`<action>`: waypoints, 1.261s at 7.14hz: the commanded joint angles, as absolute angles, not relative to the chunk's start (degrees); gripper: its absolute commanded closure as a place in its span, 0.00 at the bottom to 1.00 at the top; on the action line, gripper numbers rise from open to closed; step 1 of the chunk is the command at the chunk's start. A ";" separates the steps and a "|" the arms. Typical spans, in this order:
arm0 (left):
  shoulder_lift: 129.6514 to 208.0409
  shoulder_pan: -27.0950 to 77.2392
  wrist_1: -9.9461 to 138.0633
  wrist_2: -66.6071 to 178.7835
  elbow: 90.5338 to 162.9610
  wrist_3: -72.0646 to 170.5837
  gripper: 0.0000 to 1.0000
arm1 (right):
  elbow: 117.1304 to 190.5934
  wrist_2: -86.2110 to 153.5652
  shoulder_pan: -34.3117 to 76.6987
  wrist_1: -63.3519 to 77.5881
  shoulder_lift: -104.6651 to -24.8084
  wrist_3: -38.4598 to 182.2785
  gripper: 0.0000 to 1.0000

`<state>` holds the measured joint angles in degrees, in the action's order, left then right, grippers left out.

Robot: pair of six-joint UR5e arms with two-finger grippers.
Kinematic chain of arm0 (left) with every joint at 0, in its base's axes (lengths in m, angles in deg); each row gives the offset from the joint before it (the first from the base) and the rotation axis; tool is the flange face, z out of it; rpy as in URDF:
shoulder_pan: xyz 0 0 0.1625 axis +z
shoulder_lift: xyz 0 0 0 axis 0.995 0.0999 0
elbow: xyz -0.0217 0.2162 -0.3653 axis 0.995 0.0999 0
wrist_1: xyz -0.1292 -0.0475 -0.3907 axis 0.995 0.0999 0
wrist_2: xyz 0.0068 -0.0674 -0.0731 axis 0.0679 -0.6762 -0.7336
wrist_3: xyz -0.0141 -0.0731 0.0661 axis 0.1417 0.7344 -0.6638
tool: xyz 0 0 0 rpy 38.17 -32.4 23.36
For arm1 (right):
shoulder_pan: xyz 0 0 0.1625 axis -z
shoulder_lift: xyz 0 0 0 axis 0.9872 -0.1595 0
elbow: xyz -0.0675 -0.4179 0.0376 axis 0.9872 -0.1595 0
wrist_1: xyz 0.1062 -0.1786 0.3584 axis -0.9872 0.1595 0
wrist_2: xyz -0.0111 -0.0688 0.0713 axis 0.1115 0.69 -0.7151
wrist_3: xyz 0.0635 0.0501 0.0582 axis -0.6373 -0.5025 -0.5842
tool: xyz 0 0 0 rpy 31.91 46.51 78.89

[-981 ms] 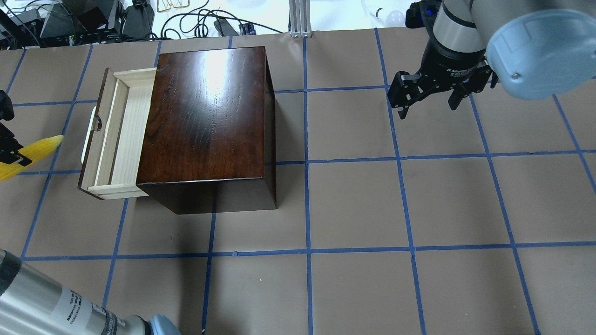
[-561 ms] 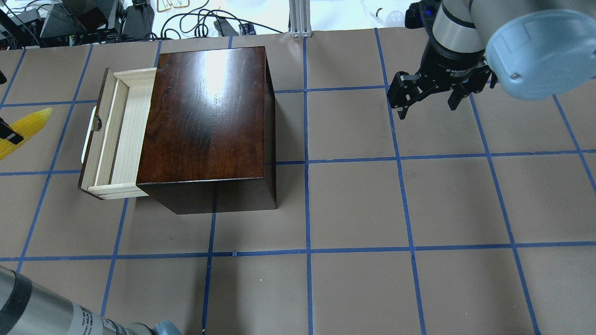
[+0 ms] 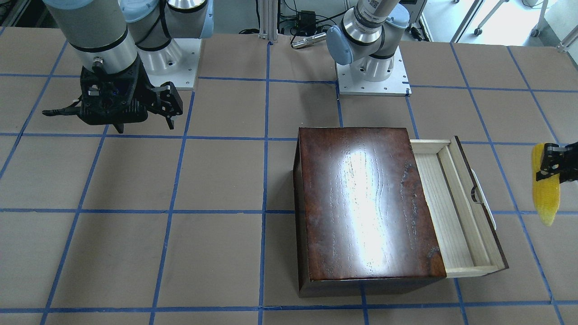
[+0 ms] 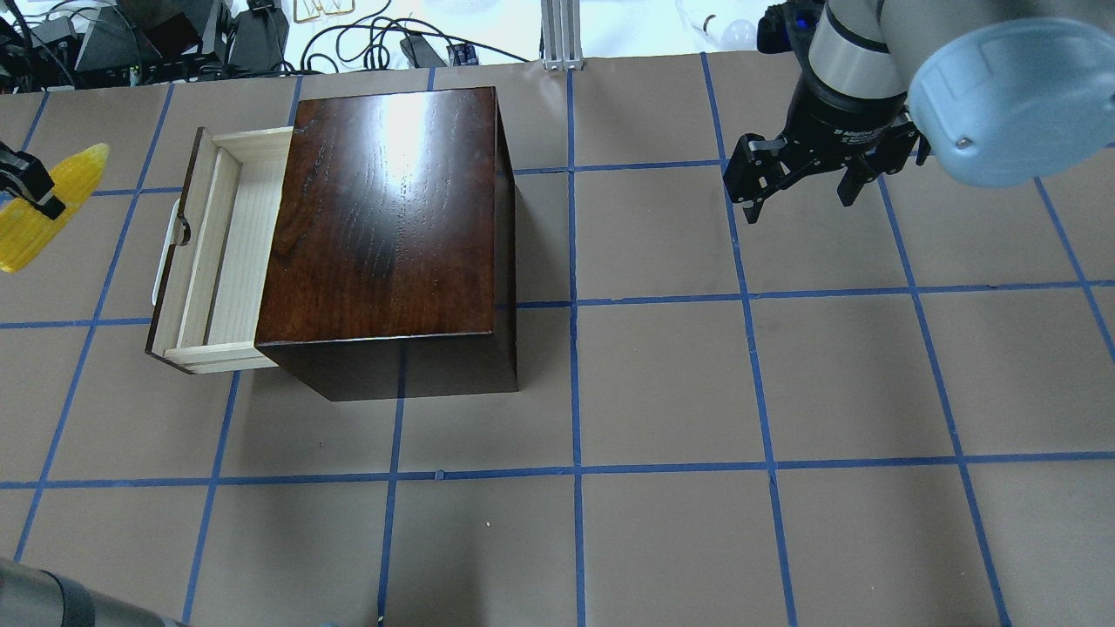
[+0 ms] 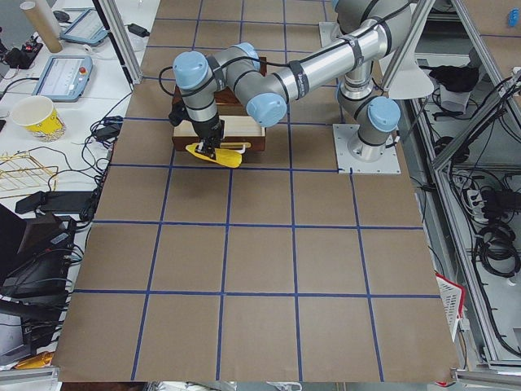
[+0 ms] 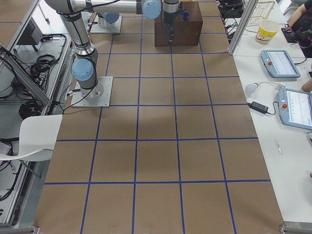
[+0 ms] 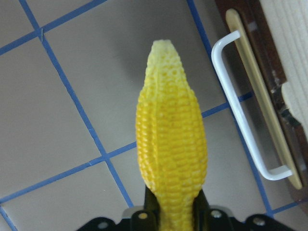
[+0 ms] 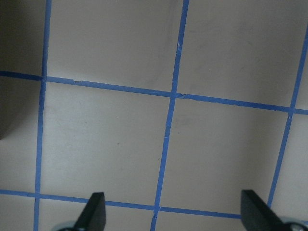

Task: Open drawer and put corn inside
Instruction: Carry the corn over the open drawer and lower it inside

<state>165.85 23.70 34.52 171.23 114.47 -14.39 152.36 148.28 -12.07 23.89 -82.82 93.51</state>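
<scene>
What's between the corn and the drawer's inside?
Past the corn, bare table, then the white handle and dark front panel of the drawer; clearest in the left wrist view.

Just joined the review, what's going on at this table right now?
The left gripper grips a bright yellow corn cob out beyond the white loop handle of the shallow pale-wood drawer, which is pulled out of the glossy dark-brown wooden box and empty. The right gripper hangs open, away from the box.

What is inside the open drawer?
In the drawer, only bare pale wood shows in the pulled-out part; the rear, under the box, is hidden. The corn is outside, held by the left gripper.
</scene>
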 commanded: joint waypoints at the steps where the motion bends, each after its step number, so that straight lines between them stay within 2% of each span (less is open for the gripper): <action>1: 164.20 16.80 35.32 171.31 114.53 0.18 1.00 | 152.36 148.28 -11.90 23.89 -82.82 93.51 0.00; 4: 165.68 8.97 35.14 170.52 115.41 15.42 1.00 | 152.36 148.28 -12.07 23.89 -82.82 93.51 0.00; 6: 166.30 8.59 32.71 170.43 119.60 16.68 1.00 | 152.36 148.28 -11.90 23.89 -82.82 93.51 0.00; 9: 167.70 8.94 30.57 170.17 120.59 17.13 1.00 | 152.45 148.28 -12.08 23.89 -82.82 93.51 0.00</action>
<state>166.96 8.79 30.95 170.28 120.34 17.03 152.38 148.28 -12.05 23.89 -82.82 93.51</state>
